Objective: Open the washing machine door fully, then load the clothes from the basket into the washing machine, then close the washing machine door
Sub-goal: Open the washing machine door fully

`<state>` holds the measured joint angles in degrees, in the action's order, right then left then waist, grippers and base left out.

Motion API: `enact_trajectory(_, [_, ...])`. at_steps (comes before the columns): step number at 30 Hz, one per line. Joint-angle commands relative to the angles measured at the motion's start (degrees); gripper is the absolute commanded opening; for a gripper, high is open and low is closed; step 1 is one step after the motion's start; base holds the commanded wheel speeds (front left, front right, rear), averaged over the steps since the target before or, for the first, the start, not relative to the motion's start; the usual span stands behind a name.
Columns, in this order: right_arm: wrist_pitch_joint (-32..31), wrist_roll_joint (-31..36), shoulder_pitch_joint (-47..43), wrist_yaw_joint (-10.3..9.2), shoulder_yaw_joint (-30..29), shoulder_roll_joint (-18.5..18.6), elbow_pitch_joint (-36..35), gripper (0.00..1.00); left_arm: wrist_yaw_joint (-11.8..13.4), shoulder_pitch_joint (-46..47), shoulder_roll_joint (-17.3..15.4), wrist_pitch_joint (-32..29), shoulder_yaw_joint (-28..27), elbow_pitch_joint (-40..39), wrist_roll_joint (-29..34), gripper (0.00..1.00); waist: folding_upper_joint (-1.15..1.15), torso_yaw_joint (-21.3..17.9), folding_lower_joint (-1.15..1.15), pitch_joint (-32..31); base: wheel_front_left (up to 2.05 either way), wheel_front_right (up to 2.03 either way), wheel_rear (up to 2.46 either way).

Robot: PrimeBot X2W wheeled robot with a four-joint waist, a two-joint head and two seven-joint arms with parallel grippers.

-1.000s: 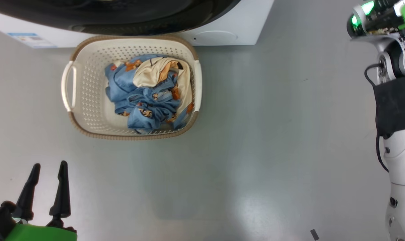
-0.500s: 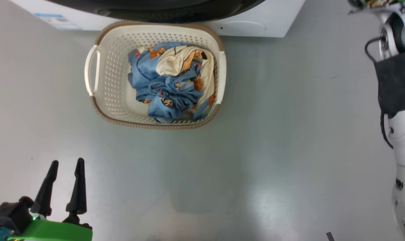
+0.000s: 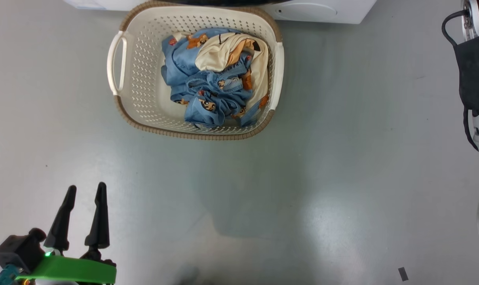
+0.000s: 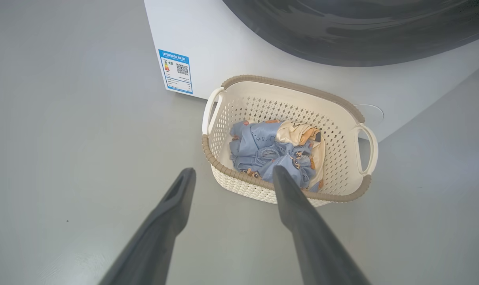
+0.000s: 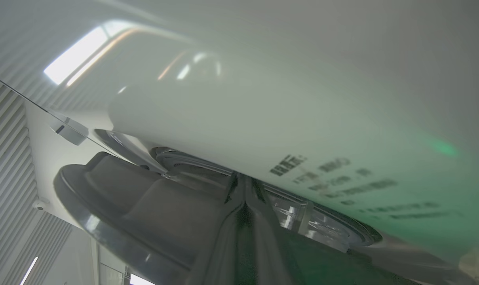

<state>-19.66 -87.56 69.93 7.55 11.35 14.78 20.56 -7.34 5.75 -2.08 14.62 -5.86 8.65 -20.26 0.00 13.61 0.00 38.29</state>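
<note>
Nearest, the left pincer point(image 3: 86, 189) hangs empty at the lower left of the head view, its two dark fingers moderately wide, much where it sat a second ago. Everything beyond it has slid together in that view over the last second, which I read as the head turning and not as anything being pushed. Across a broad stretch of bare grey floor point(image 3: 263, 178), well apart from that pincer and ahead of it to the right, stands the basket point(image 3: 192, 135). The clothes point(image 3: 211, 79) are still heaped against its right side, so loading has not begun. Just behind it, the strip of the washing machine point(image 3: 322, 10) along the top edge has thinned. Farthest off, in the right wrist view, the right pincer point(image 5: 245, 190) has its fingers closed together, tips at the gap between the washing machine door point(image 5: 116, 190) and the white front. Whether they pinch anything I cannot tell. The door step looks to be the one in hand.
</note>
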Motion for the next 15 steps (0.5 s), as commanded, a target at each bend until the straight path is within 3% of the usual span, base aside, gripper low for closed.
enact_trajectory(1, [-0.4,0.2,0.8,-0.06,0.7,-1.1,-1.4,0.00,-0.1,-0.1,-1.0,0.4,-1.8,-0.8,-0.6,1.00,0.00,0.3,0.00,0.6,0.00,0.00,0.00])
enact_trajectory(15, [-5.1,-2.5,1.4,-0.06,4.0,-1.7,-0.9,0.00,-0.1,0.2,-0.8,0.4,-2.4,-0.5,-0.3,1.00,0.00,-1.1,0.00,0.7,0.00,0.00,0.00])
